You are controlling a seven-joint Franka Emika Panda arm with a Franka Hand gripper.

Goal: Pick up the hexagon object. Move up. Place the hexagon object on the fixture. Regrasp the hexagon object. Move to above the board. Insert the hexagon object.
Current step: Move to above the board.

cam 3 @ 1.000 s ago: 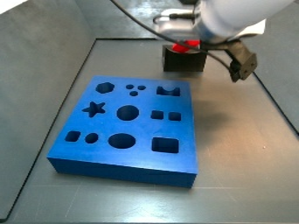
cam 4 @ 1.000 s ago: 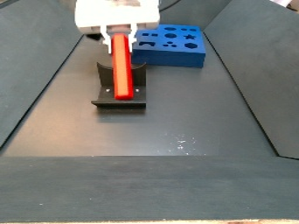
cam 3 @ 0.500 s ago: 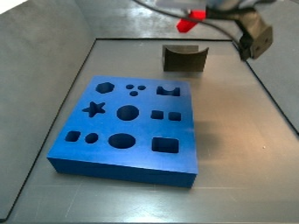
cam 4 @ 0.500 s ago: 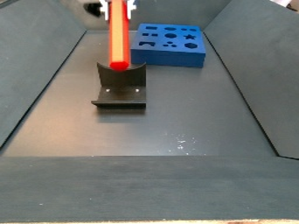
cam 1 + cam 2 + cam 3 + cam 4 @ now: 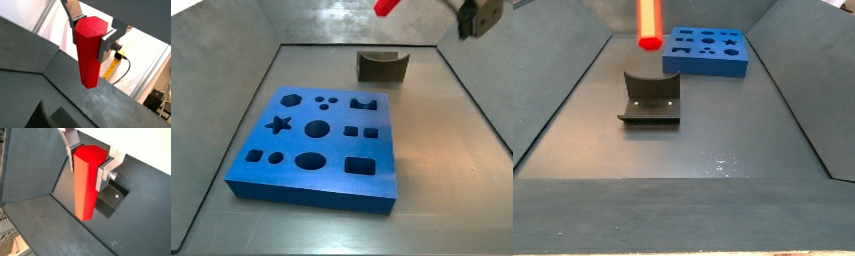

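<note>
In both wrist views the pincer (image 5: 92,31) pinches the hexagon object (image 5: 88,52), silver fingers (image 5: 107,172) clamped on its upper end; the fixture (image 5: 111,199) lies below it to the left in one, to its right in the other. In a side view, the board (image 5: 315,138) sits near, fixture far, nothing between. No readable writing.

The gripper (image 5: 89,31) hangs high above the floor with the hexagon object (image 5: 89,52) clamped between its fingers (image 5: 105,172), the bar pointing down. In a side view the fixture (image 5: 651,100) stands on the floor below the bar's end, and the board (image 5: 708,52) lies behind it to the right, apart from it
</note>
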